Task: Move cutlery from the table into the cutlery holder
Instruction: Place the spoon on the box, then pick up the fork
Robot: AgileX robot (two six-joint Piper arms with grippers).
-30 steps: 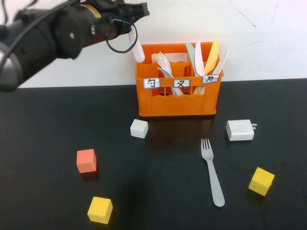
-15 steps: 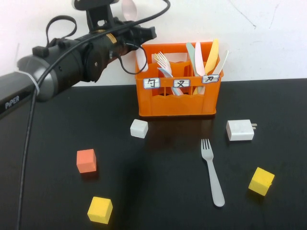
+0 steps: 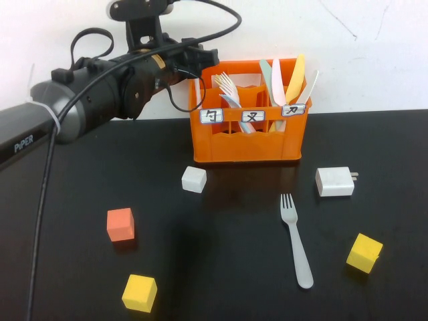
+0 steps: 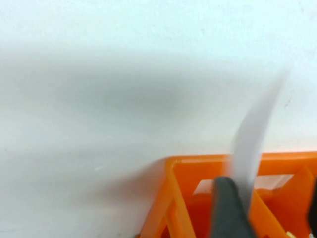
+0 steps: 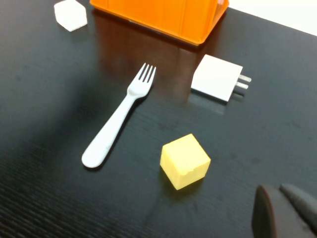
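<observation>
The orange cutlery holder stands at the back of the black table. My left gripper hangs over the holder's left compartment. In the left wrist view its fingers stand apart. The pale pink spoon shows as a blurred strip beside one finger, its lower end inside the holder. In the high view the arm hides the spoon's bowl. The light grey fork lies flat in front of the holder; it also shows in the right wrist view. My right gripper is shut and empty above the table's right front.
A white cube, a white charger block, an orange-red cube and two yellow cubes lie on the table. Pastel knives and forks stand in the holder.
My left arm has turned and come down over the holder's left compartment. The spoon's bowl, seen above the arm half a second ago, no longer shows in the high view.
</observation>
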